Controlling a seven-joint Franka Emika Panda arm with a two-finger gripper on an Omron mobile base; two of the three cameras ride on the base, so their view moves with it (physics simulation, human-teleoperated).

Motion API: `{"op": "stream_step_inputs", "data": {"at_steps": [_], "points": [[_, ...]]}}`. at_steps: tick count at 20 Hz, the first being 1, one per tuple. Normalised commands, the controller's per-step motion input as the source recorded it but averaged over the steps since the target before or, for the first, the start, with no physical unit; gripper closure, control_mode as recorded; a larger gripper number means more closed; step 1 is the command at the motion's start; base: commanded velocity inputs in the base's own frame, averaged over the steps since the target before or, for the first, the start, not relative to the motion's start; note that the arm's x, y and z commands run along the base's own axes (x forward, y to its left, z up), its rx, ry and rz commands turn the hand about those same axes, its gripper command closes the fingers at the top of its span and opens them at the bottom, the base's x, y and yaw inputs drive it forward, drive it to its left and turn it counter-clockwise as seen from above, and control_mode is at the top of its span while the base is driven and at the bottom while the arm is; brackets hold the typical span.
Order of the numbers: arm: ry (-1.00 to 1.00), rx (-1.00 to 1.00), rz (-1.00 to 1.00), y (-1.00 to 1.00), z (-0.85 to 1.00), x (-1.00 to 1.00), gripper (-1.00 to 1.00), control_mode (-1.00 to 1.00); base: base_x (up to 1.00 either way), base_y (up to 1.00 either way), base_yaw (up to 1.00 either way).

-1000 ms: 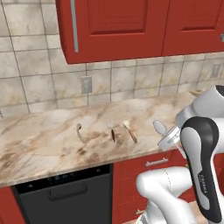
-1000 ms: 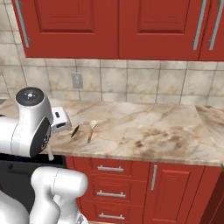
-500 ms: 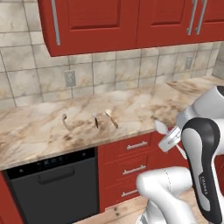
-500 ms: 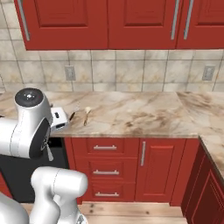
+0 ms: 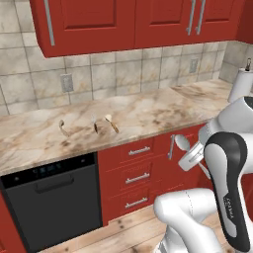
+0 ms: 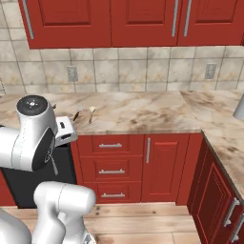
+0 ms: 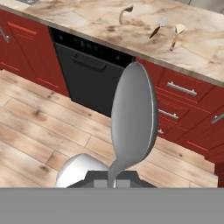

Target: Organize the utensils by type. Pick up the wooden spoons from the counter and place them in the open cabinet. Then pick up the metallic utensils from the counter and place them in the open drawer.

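Observation:
My gripper (image 5: pixel 187 157) is shut on the handle of a shiny all-silver spoon (image 5: pixel 182 142), one of the metallic utensils. It hangs in front of the red base units, off the counter (image 5: pixel 148 108). In the hand view the silver spoon (image 7: pixel 133 118) rises bowl-up from the gripper (image 7: pixel 113 183). On the counter (image 7: pixel 87 13) lie a pale wooden spoon (image 7: pixel 124 13), a dark-handled fork (image 7: pixel 157 28) and an orange-handled wooden spoon (image 7: pixel 177 35). The left base view shows the same pale spoon (image 5: pixel 63 127), fork (image 5: pixel 95 126) and orange-handled spoon (image 5: pixel 111 123). The open cabinet and open drawer are out of view.
A black dishwasher (image 5: pixel 49 197) sits under the counter left of a stack of shut red drawers (image 5: pixel 133 173). Shut red wall cabinets (image 5: pixel 123 24) hang above. A white paper-towel roll (image 5: pixel 242 84) stands at the far right. The counter turns a corner on the right (image 6: pixel 224 138).
The base has driven, so the whole scene has shifted left and the counter stands farther off. The silver spoon stays in the shut gripper. The utensils on the counter lie as before.

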Motion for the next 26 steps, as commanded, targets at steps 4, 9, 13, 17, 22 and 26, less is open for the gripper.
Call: {"op": "stream_step_inputs", "data": {"at_steps": [4, 9, 13, 17, 22, 26], "points": [[0.00, 0.00, 0.00, 0.00, 0.00, 0.00, 1.00, 1.00, -0.57, 0.00, 0.00], [0.00, 0.00, 0.00, 0.00, 0.00, 0.00, 1.00, 1.00, -0.49, 0.00, 0.00], [0.00, 0.00, 0.00, 0.00, 0.00, 0.00, 1.00, 1.00, -0.51, 0.00, 0.00], [0.00, 0.00, 0.00, 0.00, 0.00, 0.00, 1.00, 1.00, -0.55, 0.00, 0.05], [0.00, 0.00, 0.00, 0.00, 0.00, 0.00, 1.00, 1.00, -0.46, 0.22, 0.19], [0.00, 0.00, 0.00, 0.00, 0.00, 0.00, 1.00, 1.00, -0.29, 0.37, 0.24]]}}
